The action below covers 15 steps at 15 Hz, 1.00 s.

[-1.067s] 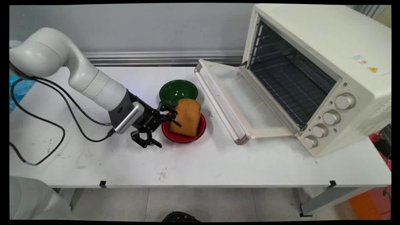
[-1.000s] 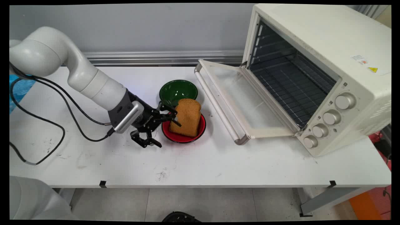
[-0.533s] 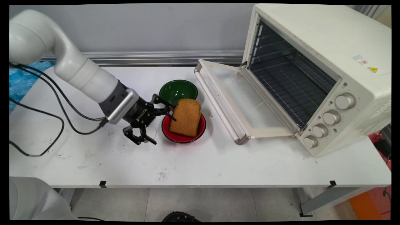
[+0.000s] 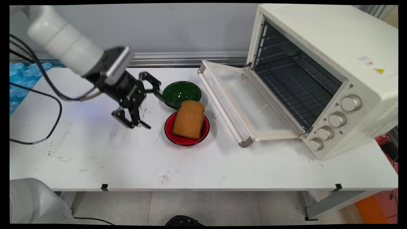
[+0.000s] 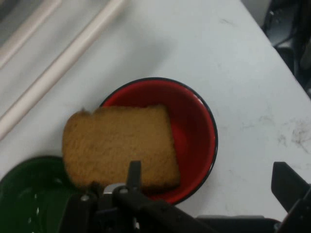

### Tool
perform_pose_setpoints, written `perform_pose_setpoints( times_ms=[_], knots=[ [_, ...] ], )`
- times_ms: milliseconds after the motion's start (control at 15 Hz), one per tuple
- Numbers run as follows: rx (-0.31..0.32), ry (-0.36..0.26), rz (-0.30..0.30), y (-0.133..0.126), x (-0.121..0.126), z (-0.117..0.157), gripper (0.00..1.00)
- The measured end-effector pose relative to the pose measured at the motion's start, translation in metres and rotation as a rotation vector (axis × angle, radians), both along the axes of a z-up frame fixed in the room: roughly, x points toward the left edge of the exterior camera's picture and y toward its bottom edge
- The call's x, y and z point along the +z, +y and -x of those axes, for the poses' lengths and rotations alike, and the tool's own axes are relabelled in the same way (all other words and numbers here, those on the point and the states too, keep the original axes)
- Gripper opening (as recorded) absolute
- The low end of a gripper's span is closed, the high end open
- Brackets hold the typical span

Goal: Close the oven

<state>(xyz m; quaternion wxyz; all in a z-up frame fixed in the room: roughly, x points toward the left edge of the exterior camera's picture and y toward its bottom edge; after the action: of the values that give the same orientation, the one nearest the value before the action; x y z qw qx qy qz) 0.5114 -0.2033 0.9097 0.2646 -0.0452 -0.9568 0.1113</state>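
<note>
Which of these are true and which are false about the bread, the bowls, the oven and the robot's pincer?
1. The slice of bread lies in the red bowl. True.
2. The pincer is squeezing the bread. False: it is open and holds nothing, up and to the left of the bread.
3. The oven door is open. True.
4. The green bowl is full of bread. False: it is empty.
5. The red bowl is inside the oven. False: it sits on the white table.

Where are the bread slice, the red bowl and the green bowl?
bread slice [image 4: 188, 120]: main view, middle of its face.
red bowl [image 4: 205, 128]: main view, right rim.
green bowl [image 4: 181, 92]: main view, inside bottom.
</note>
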Motion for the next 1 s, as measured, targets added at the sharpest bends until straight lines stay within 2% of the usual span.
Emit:
perform_pose_setpoints(
  times_ms=[467, 1000],
  knots=[
    [0.279, 0.052, -0.129, -0.020, 0.048, -0.025, 1.00],
    [0.465, 0.088, -0.187, -0.036, 0.072, -0.042, 1.00]
  ],
)
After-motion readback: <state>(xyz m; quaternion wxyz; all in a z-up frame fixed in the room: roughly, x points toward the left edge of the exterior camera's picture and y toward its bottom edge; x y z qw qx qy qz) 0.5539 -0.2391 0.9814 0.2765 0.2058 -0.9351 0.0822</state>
